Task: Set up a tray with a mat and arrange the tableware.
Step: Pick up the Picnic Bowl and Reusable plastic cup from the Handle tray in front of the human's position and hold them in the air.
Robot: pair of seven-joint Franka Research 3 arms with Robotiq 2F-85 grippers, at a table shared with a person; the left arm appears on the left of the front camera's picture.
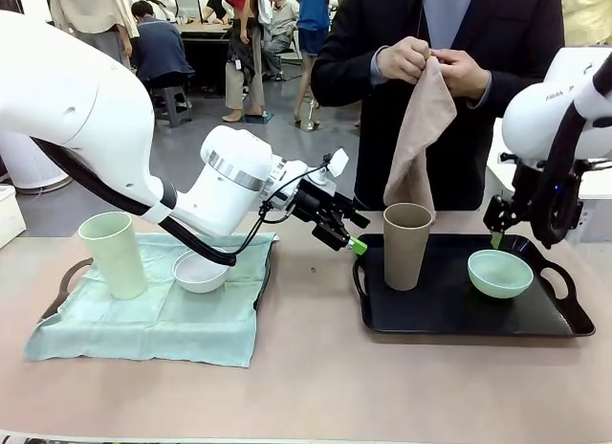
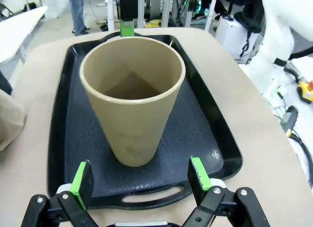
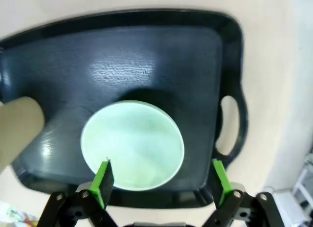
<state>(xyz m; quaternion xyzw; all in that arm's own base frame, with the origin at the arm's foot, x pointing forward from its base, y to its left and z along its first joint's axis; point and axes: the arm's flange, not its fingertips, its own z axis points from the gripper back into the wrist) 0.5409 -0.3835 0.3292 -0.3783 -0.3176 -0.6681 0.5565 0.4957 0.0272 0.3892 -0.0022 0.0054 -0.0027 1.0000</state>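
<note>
- The left gripper point(image 2: 140, 163), jaws spread wide and holding nothing, lines up on the tan-brown cup point(image 2: 132, 104). The cup stands upright at the end of the black tray point(image 1: 564, 321) nearer the table's middle, close to that end's handle.
- The right gripper point(image 3: 161, 163), equally wide and empty, hangs over the mint green bowl point(image 3: 132, 145), which sits on the tray's other half, apart from the cup.
- Across the table, a person's hands point(image 1: 406, 59) hold up a tan cloth point(image 1: 421, 138), apparently the mat meant for this bare tray.
- On the robot's left, the pale green cup point(image 1: 113, 255) and the white bowl point(image 1: 200, 270) sit on a pale green mat point(image 1: 143, 329) draped over a second tray point(image 1: 59, 289).
- The tan-brown cup looks light, rigid and matt. Tall and narrow at the foot, it would likely tip if nudged high, so the sound hold is across the wall about halfway up, where the flare above the pads should stop it sliding down.
- The bowl looks light, hard and smooth, so probably slippery. Its low curved side offers little to grip, and a pinch over the rim, one finger inside and one outside, seems the safer purchase.
</note>
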